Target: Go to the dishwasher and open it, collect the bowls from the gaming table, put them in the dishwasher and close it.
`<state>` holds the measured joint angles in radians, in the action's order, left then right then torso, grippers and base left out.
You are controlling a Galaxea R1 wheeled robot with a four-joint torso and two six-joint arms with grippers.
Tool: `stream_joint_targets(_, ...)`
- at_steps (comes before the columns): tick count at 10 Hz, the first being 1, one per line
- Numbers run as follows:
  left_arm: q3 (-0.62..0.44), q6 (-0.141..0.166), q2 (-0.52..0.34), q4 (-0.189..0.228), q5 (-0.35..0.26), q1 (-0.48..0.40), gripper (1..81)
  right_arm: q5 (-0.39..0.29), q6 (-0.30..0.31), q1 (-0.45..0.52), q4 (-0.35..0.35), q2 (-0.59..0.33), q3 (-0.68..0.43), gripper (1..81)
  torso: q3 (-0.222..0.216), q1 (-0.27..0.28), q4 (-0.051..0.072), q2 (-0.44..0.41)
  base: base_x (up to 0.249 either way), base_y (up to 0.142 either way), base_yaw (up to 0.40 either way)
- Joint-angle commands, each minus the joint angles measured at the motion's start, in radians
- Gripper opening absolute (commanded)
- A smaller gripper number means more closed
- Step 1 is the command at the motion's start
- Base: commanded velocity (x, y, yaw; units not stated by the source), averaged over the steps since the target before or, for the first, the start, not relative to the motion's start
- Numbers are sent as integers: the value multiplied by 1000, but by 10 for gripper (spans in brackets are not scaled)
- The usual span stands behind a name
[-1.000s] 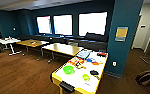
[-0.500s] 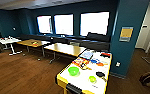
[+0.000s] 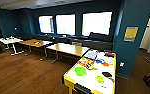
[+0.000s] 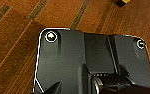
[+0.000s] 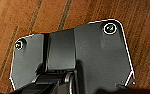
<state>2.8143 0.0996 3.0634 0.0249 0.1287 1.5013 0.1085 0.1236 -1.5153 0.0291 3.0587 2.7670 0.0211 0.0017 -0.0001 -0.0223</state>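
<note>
Three bright windows point(image 3: 73, 23) line the dark teal wall point(image 3: 21, 21); wooden tables point(image 3: 66, 48) stand beneath, a white one point(image 3: 9, 40) (possibly cluttered) farther left on wood floor point(image 3: 23, 75).

Walls: dark teal painted walls point(image 3: 21, 21)
Windows: three bright white rectangular windows point(image 3: 66, 24)
Floor: brown wooden plank floor point(image 3: 23, 75)
Furniture: long light-wood tables point(image 3: 68, 48); small white table point(image 3: 10, 40); dark bench seat point(image 3: 98, 41) under windows

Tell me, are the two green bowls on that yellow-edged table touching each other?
Apart. The head view shows the larger green bowl and the smaller green bowl with bare white tabletop between them.
</note>
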Motion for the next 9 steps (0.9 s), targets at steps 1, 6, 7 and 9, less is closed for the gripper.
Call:
stream_joint_targets(1,2,-6,-1,-3,-46,-52,811,-44,-1,53,6,1,0,811,0,0,0,0,94,187,0)
stream_joint_targets(6,2,-6,0,-3,-46,-51,811,-44,-2,53,6,1,-1,811,0,-2,0,-1,146,88,0)
stream_joint_targets(7,1,-6,2,-3,-46,-51,811,-44,-2,53,6,1,-1,811,0,-2,0,-1,163,67,0)
stream_joint_targets(9,1,-6,2,-3,-46,-51,811,-46,-2,54,6,1,0,811,0,-2,0,-1,165,66,0)
